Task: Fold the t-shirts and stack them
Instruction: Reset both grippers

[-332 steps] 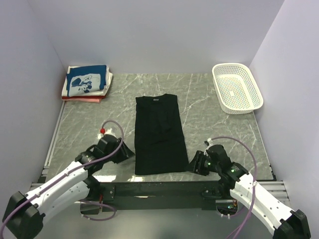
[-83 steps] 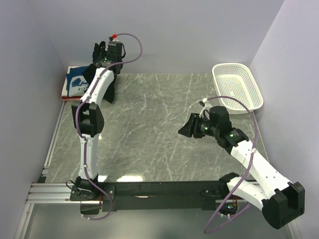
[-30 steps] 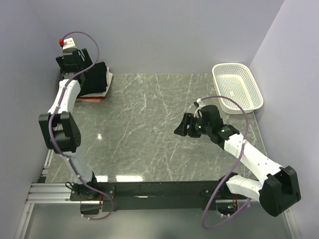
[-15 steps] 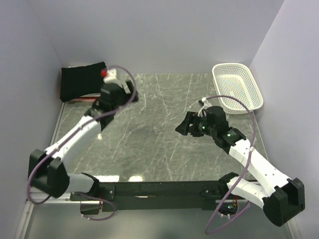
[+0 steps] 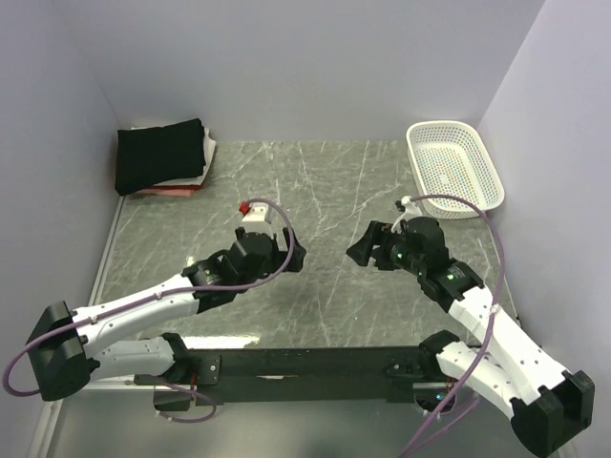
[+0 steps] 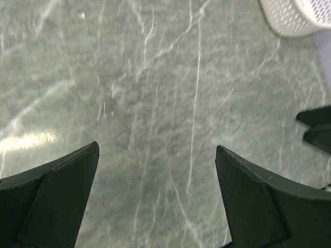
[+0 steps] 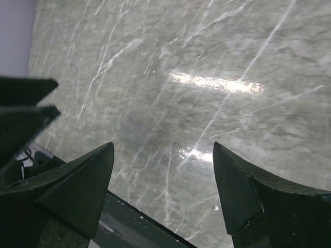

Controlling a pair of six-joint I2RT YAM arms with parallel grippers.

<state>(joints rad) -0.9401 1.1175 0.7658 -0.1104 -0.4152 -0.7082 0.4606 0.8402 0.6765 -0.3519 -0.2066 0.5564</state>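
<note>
Far left corner of the surface (image 5: 315, 181): a stack (image 5: 158, 172) of folded shirts, black shirt (image 5: 160, 153) on top and covering most of it. Beneath, only edges showing: white shirt (image 5: 208, 153) along the right side, red shirt (image 5: 170, 191) at the near edge. Well apart from both tools.

Left tool (image 5: 294, 252) over the middle of the surface, jaws spread wide, gripping nothing; from its wrist, only marble between the fingers (image 6: 57, 201). Right tool (image 5: 361, 248) just across from it, also near the middle, likewise spread wide and empty, pointing toward the left tool with a gap between the two.

From the right wrist: dark fingers (image 7: 72, 191) either side of plain surface, with the left tool's tips (image 7: 20, 126) at the left border. From the left wrist: the right tool's tips (image 6: 319, 138) at the right border.

Basket (image 5: 454, 170) in the far right corner, well apart from the left tool and from the stack.
</note>
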